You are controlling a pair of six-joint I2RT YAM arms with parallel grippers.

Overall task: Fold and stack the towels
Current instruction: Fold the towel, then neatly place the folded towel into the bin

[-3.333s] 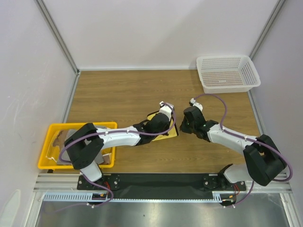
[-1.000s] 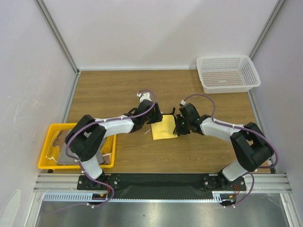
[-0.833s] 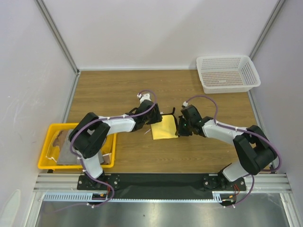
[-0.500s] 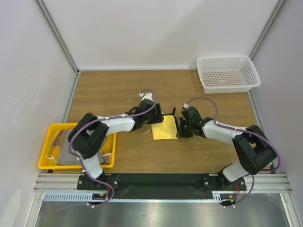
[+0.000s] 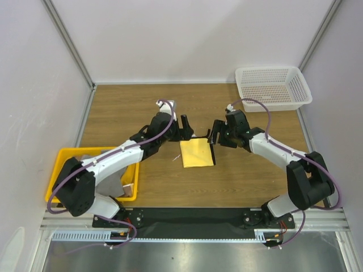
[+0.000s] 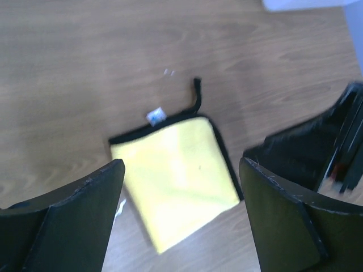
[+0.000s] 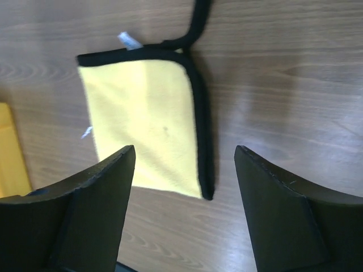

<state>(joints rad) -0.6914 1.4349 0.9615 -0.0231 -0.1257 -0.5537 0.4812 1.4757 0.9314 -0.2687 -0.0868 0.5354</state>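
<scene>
My left end effector (image 6: 181,170) and right end effector (image 7: 184,156), both spread wide now, hang higher than before over the folded yellow towel (image 5: 197,153) at the middle of the desk (image 5: 142,107).

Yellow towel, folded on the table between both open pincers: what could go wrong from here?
The loop of the yellow towel sticks out near the left pincer and right pincer; a finger may snag it and undo the fold. The right one hangs fairly low, so a sideways move might drag the cloth.
</scene>
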